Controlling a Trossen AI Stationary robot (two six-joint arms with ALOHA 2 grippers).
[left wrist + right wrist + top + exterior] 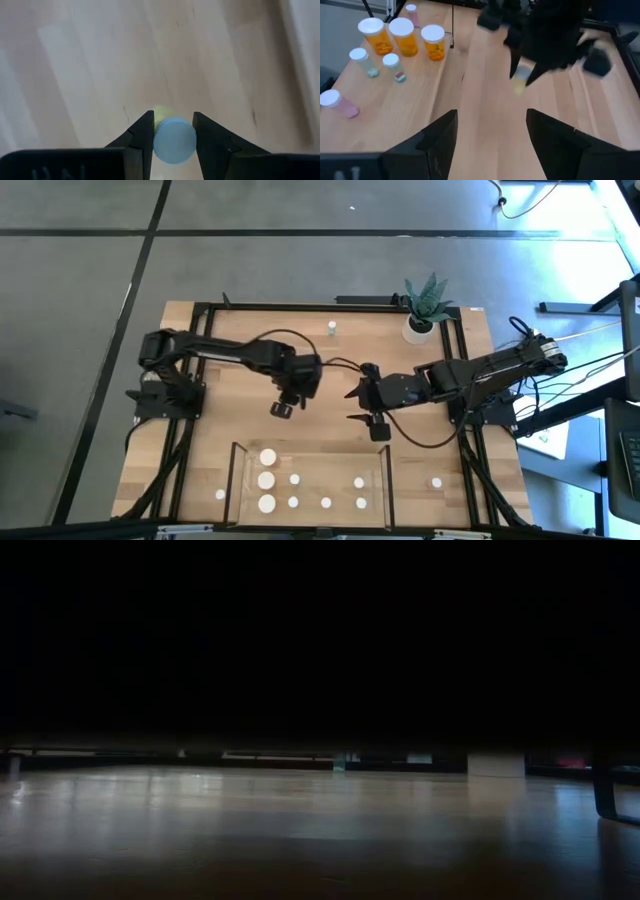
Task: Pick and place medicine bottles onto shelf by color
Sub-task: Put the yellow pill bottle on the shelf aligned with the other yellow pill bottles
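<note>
Holding one small medicine bottle (174, 140) between its fingers, your left gripper (281, 409) sits mid-table, left of centre in the high view; the white cap faces the wrist camera and a yellowish body runs away from it, so the bottle's long axis points down toward the tabletop. The shelf (378, 460) lies below that gripper in the high frame, toward the lower edge, already carrying the other medicine bottles (267, 478), three wide amber ones at its left end. Your right gripper (378, 428), jaws spread wide and empty, hovers just right of centre, slightly nearer the shelf. One bottle (331, 330) stands farthest off, near the upper table edge.
</note>
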